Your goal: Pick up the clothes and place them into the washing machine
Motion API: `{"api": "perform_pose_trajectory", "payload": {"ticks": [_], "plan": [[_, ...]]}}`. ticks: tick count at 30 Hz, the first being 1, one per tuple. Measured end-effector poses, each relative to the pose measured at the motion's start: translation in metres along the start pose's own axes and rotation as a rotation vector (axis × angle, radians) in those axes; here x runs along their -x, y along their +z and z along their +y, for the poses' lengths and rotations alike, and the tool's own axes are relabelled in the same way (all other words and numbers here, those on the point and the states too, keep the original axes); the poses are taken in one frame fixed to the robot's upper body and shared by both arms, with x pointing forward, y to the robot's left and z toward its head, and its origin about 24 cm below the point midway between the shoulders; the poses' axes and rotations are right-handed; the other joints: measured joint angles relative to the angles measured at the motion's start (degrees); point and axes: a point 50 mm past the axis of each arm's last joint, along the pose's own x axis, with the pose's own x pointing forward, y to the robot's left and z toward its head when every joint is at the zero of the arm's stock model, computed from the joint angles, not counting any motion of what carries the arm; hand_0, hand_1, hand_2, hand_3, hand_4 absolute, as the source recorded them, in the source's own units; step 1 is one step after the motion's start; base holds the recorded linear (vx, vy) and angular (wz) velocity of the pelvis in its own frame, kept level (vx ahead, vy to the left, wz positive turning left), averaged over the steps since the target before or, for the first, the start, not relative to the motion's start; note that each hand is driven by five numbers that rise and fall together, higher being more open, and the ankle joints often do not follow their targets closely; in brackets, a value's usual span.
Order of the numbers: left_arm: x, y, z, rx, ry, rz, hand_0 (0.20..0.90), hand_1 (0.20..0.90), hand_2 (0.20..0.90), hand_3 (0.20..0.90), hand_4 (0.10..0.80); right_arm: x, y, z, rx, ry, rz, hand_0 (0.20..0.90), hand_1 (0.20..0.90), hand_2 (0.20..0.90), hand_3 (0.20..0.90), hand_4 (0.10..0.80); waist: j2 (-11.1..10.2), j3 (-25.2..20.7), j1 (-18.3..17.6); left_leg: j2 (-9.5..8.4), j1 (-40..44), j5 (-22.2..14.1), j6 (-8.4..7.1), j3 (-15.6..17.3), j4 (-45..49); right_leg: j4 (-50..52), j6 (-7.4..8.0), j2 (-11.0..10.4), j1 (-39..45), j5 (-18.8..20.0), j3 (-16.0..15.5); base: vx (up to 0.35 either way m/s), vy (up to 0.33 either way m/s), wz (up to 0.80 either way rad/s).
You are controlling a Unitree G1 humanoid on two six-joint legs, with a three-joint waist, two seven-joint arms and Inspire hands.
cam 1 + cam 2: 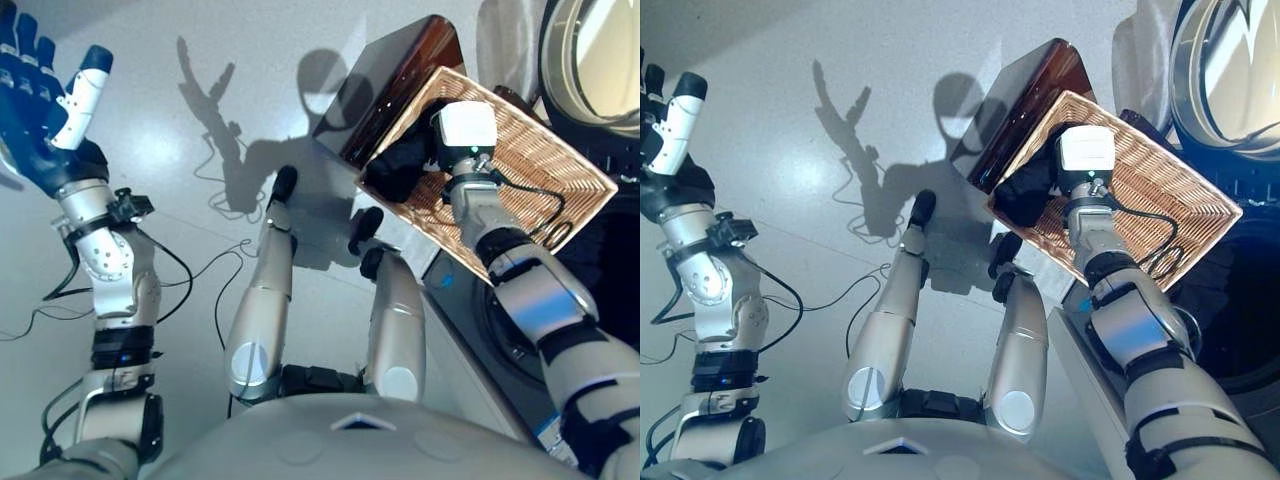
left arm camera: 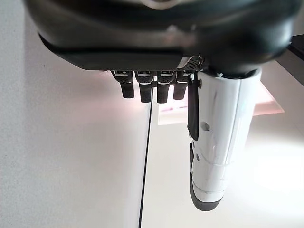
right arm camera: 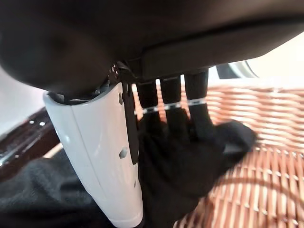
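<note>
My right hand (image 3: 156,118) is down in the wicker basket (image 1: 540,160), fingers curled into the black clothes (image 1: 400,165). My left hand (image 1: 45,105) hangs spread, well apart.

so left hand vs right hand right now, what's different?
The left hand is raised over bare floor, fingers straight, holding nothing. The right hand reaches down into the wicker basket, fingers on the black clothes; a firm grip isn't clear. Both are dark with white thumb covers.

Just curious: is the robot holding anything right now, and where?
Its right hand reaches into the black clothes in the wicker basket; a grip cannot be told. Left hand is empty.
</note>
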Motion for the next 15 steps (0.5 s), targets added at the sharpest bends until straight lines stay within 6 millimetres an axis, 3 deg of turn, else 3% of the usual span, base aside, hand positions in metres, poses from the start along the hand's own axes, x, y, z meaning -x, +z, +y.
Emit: {"api": "perform_pose_trajectory", "payload": {"ticks": [10, 15], "plan": [[-0.002, 0.001, -0.002, 0.005, -0.002, -0.007, 0.900, 0.900, 0.900, 0.900, 0.800, 0.002, -0.001, 0.003, -0.019, 0.011, 0.010, 0.200, 0.200, 0.200, 0.200, 0.300, 0.00, 0.00, 0.16, 0.10, 0.32, 0.35, 0.02, 0.02, -0.44, -0.62, -0.09, -0.13, 0.33, 0.62, 0.04, 0.005, 0.013, -0.01], [-0.004, 0.002, -0.005, 0.015, -0.014, -0.013, 0.900, 0.900, 0.900, 0.900, 0.800, 0.008, -0.003, 0.013, -0.097, 0.041, 0.053, 0.200, 0.200, 0.200, 0.200, 0.300, 0.02, 0.06, 0.25, 0.58, 5.68, 0.95, 0.65, 1.29, -3.24, -3.64, 0.22, -0.13, 5.24, 1.57, 0.47, -0.015, 0.064, -0.08]]}}
